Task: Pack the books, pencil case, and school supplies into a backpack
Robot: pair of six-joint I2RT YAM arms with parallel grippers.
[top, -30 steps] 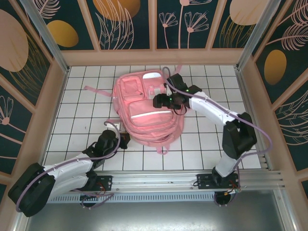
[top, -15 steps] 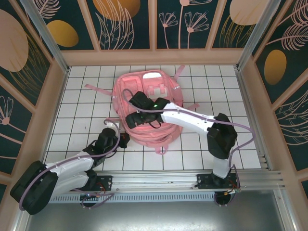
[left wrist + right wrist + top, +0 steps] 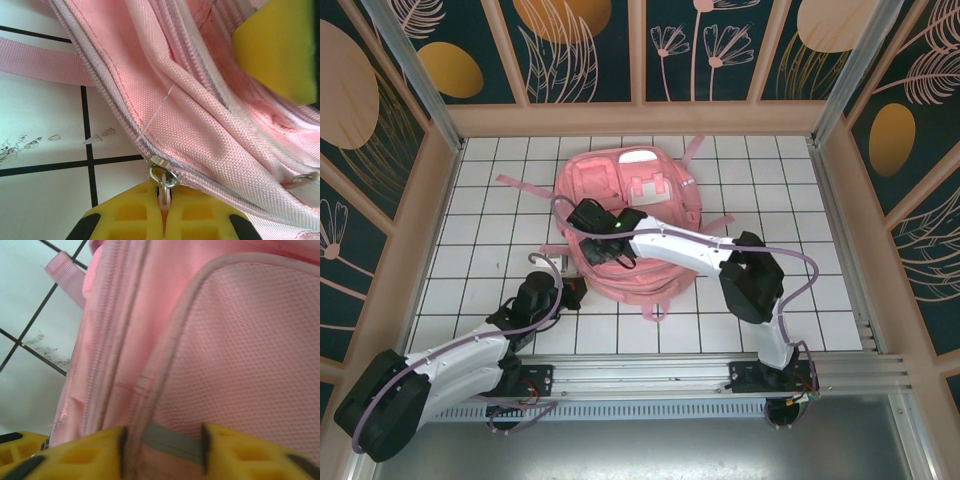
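The left tool [image 3: 164, 202] lies low on the tabletop [image 3: 480, 210] at the near-left edge of the backpack [image 3: 640, 180], its jaws closed on the zipper pull [image 3: 163, 181]; its arm stretches flat from the base. A blurred yellow block [image 3: 277, 47] at the left wrist view's upper right is cut off and hard to identify. The backpack lies flat mid-tabletop, front pockets up; the right tool [image 3: 162, 440] presses onto its left part, its 2 fingers [image 3: 75, 450] partly apart and closing on a fold of pocket edge; the right arm reaches leftward across the bag, bent at the elbow.
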